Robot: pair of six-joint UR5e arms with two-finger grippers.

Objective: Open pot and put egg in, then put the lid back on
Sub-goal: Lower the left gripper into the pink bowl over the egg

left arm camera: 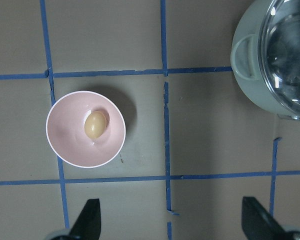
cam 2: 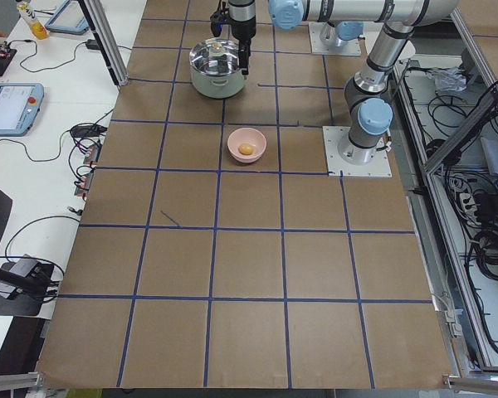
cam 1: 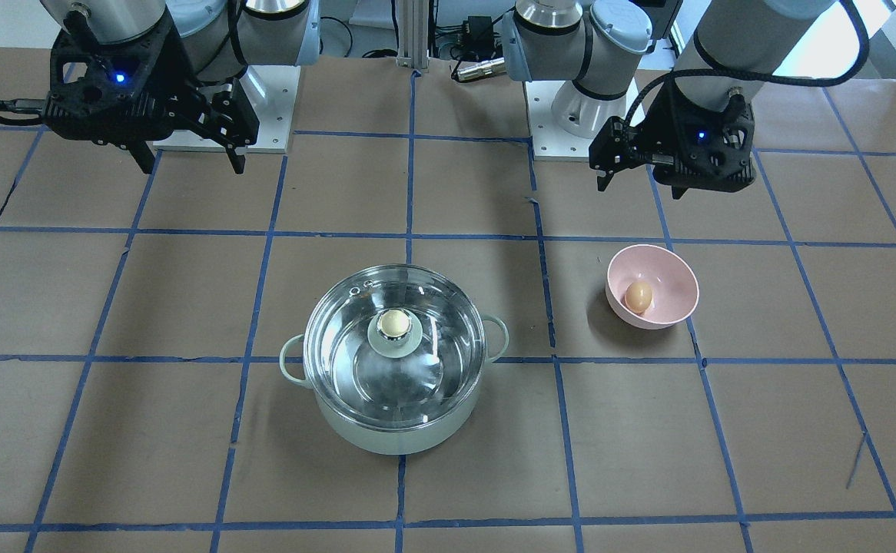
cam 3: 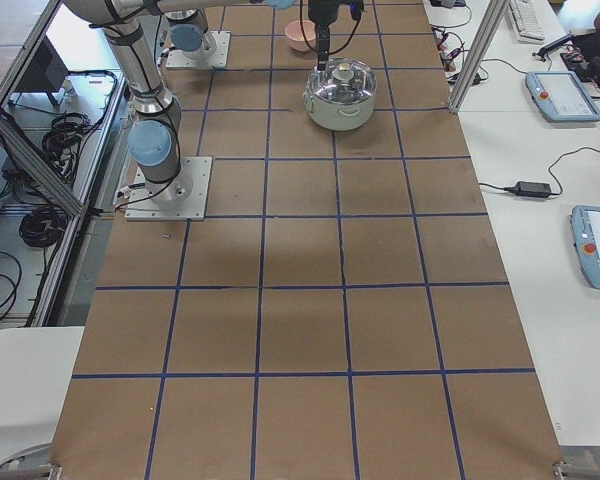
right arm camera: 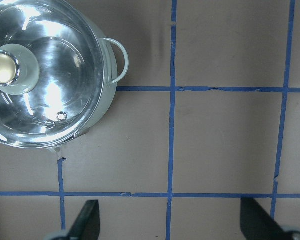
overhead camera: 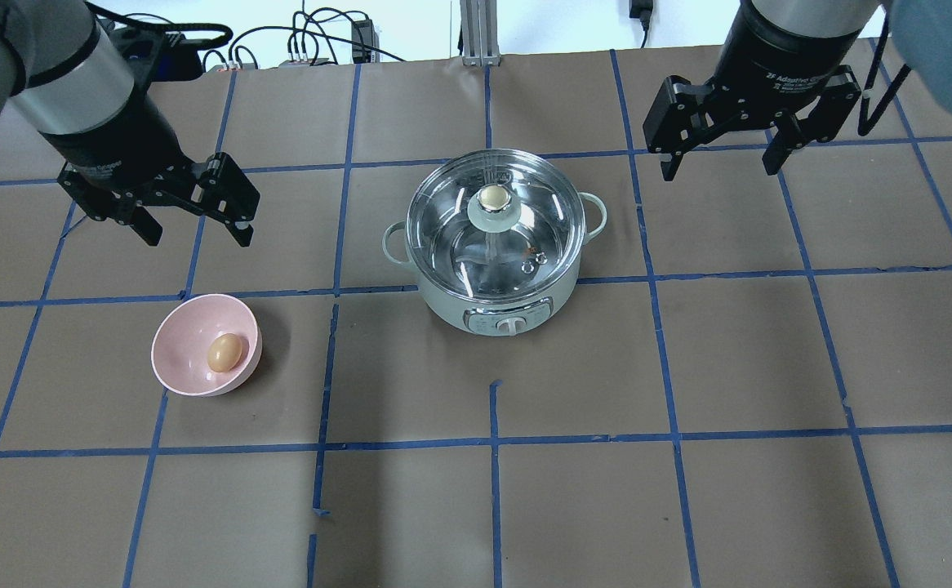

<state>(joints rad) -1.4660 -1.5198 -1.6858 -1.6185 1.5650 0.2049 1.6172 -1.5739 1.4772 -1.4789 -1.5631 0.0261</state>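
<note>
I log, nearest me on the brown worktop (overhead camera: 688,367), one pink bowl (overhead camera: 178,347) holding the egg (overhead camera: 224,352). Further in at centre stands one mint-green pot (overhead camera: 443,306), its glass lid (overhead camera: 451,212) seated on the rim. Farthest, the left pincer (overhead camera: 197,237) hovers past the bowl and the right pincer (overhead camera: 719,170) past the pot, both spread wide and holding nothing.
</note>
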